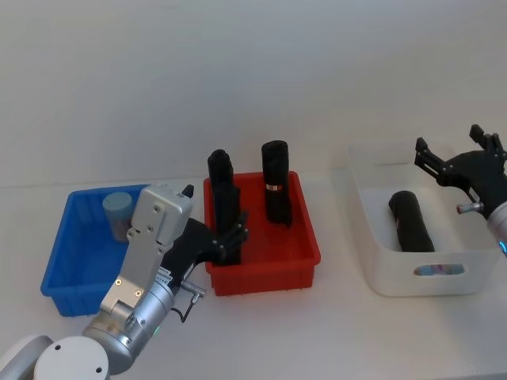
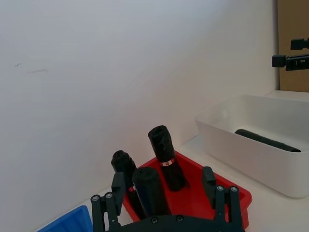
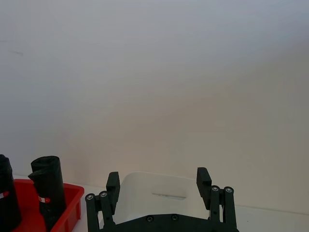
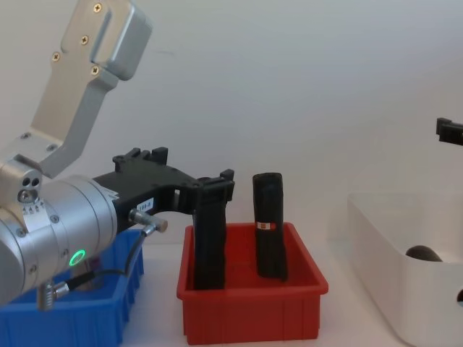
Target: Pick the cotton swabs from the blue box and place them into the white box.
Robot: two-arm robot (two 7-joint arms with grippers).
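Two pincers were in play, both spread wide and gripping nothing. The left gripper (image 1: 230,241) hovered over the left end of the red bin (image 1: 305,257), its open fingers (image 2: 211,182) standing either side of a black roll (image 2: 149,191) without touching it, as the left wrist view showed. Just beyond that roll stood a second roll (image 2: 122,166), and further to the pincer's right a third black roll (image 1: 276,192) with a red-white label, leaning in the same bin. Behind the left gripper and to its left sat the blue box (image 1: 67,253), and inside it, at the far end, one cotton swab jar (image 1: 118,214) with a pale blue lid. Well off to the right, the right gripper (image 1: 458,162) hung above the far right corner of the white box (image 1: 396,265), jaws parted. Below and to that pincer's left, a black roll (image 1: 411,222) lay flat on the white box's floor.
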